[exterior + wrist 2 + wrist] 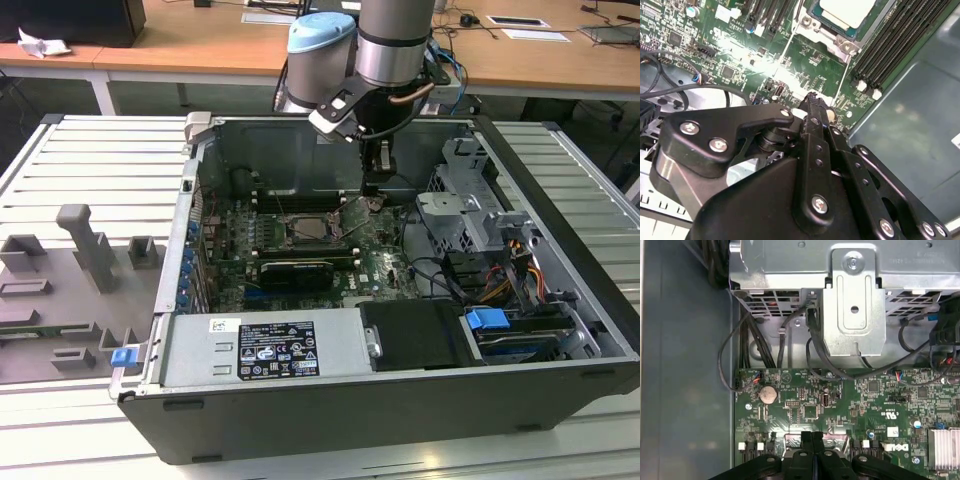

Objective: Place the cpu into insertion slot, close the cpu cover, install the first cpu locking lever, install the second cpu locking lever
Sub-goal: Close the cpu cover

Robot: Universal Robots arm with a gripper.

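- Far over on the exterior view's left, grey fixture blocks [85, 250] sit on the slatted table [90, 160], well apart from the work. I'd guess they are kept there so they stay out of the arm's way.
- The open computer case [300, 420] lies on its side so the green motherboard [385, 258] faces up. That lets the arm reach straight down into it.
- The insertion slot [308, 228] sits mid-board. In the second wrist view the cpu [847, 10] lies flat inside it, and the cpu cover [836, 39] looks folded down around it, though I can't be sure it is fully seated.
- A thin locking lever [842, 80] runs from the socket's edge toward the fingertips. It seems to be the part the arm is working on.
- Just to the exterior view's right of the slot, the gripper [372, 195] points straight down from an upright wrist, with its tip close above the board.
- In both wrist views its fingers [812, 130] [806, 440] are pressed together with no gap. I can't tell whether they pinch the lever's end.
- Further right, the metal drive cage [465, 205] stands apart from the arm.
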